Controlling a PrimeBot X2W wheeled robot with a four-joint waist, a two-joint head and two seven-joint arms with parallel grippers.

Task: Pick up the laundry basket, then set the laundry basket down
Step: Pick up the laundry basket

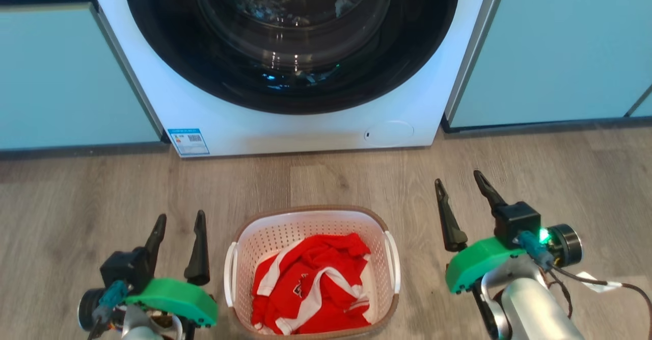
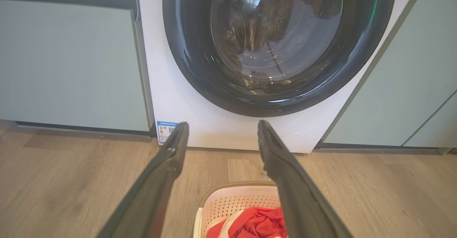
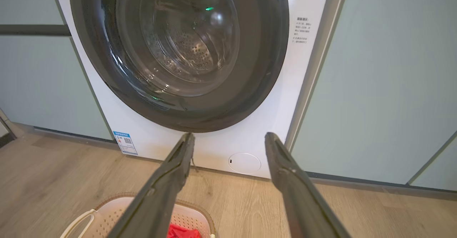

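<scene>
Below, the laundry basket (image 1: 305, 228) is cropped; left end effector (image 1: 181, 215) and right end effector (image 1: 457, 177) gape.

Open floor (image 1: 102, 192) flanks the laundry basket (image 1: 285, 232) on both sides; washing machine (image 1: 316, 131) blocks beyond.

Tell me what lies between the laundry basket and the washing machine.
A bare stretch of wooden floor lies between the laundry basket and the washing machine; the head view shows it.

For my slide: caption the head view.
Left gripper and right gripper, both open, flank the laundry basket of red clothing before a washing machine.
</scene>
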